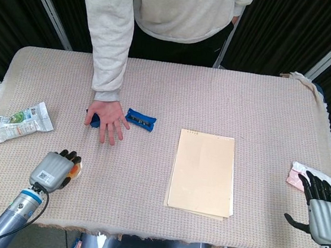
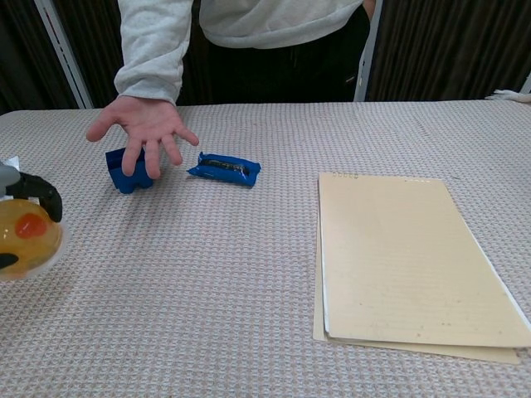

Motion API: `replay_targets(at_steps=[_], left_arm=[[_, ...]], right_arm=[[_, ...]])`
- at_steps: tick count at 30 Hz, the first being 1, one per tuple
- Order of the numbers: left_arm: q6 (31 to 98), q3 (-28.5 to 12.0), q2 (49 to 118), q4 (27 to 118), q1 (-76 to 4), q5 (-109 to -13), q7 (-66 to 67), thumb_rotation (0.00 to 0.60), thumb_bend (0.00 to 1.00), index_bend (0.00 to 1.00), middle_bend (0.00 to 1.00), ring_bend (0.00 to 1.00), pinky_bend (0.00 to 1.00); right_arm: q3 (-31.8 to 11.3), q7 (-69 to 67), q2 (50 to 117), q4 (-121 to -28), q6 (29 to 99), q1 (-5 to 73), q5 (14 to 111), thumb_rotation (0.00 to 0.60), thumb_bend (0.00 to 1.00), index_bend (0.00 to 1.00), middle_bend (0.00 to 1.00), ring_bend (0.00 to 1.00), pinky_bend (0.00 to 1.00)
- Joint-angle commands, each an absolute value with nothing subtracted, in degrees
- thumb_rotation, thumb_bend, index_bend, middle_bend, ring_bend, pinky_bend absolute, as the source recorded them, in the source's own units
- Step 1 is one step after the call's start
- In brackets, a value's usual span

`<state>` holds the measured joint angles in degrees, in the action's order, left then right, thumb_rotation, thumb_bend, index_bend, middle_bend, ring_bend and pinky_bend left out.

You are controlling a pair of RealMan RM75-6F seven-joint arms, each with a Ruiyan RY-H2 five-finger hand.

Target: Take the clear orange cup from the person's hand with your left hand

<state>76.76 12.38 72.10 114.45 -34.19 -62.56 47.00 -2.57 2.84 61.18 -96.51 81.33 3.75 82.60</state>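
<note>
My left hand (image 1: 52, 171) grips the clear orange cup (image 2: 26, 238) near the table's front left, well clear of the person. In the chest view the cup fills the lower left edge, with dark fingers (image 2: 40, 189) curled over its top. From the head view only an orange sliver of the cup (image 1: 74, 172) shows beside the hand. The person's hand (image 1: 109, 117) hovers empty, fingers spread, over the table at mid left. My right hand (image 1: 322, 209) hovers at the front right corner, fingers apart, holding nothing.
A blue wrapped packet (image 1: 139, 120) lies beside the person's hand, and a second blue object (image 2: 126, 170) sits under it. A tan notepad (image 1: 203, 172) lies at centre right. A snack bag (image 1: 23, 121) is at far left, a pink packet (image 1: 297, 175) at far right.
</note>
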Motion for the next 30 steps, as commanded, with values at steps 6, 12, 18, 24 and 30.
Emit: replay_targets(at_steps=[6, 12, 18, 24, 30], left_arm=[[74.25, 10.21, 83.77, 101.34, -32.23, -62.57, 50.17, 0.6, 0.57, 0.61, 0.31, 0.35, 0.47], [73.29, 10.1, 85.39, 100.23, -31.73, -63.01, 50.32, 0.6, 0.37, 0.16, 0.0, 0.0, 0.08], [74.61, 9.55, 82.6, 104.63, -30.59, -63.94, 49.02, 0.6, 0.31, 0.06, 0.0, 0.0, 0.02], [79.05, 10.74, 76.88, 109.88, -27.81, -68.87, 44.77, 0.6, 0.3, 0.06, 0.0, 0.0, 0.01], [90.14, 15.43, 70.62, 105.75, -20.46, -82.59, 35.6, 0.6, 0.26, 0.01, 0.0, 0.0, 0.0]], right_arm=[[-2.58, 2.74, 61.13, -96.45, 81.5, 3.65, 82.68, 0.6, 0.07, 0.08, 0.0, 0.0, 0.0], [-2.61, 2.57, 61.11, -96.38, 81.58, 3.59, 82.65, 0.6, 0.07, 0.08, 0.0, 0.0, 0.0], [-2.58, 2.58, 61.13, -96.31, 81.72, 3.54, 82.84, 0.6, 0.07, 0.08, 0.0, 0.0, 0.0], [-2.59, 2.62, 61.1, -96.38, 81.66, 3.55, 82.79, 0.6, 0.07, 0.08, 0.0, 0.0, 0.0], [-2.66, 3.09, 61.57, -96.23, 81.42, 3.93, 83.19, 0.6, 0.07, 0.08, 0.0, 0.0, 0.0]])
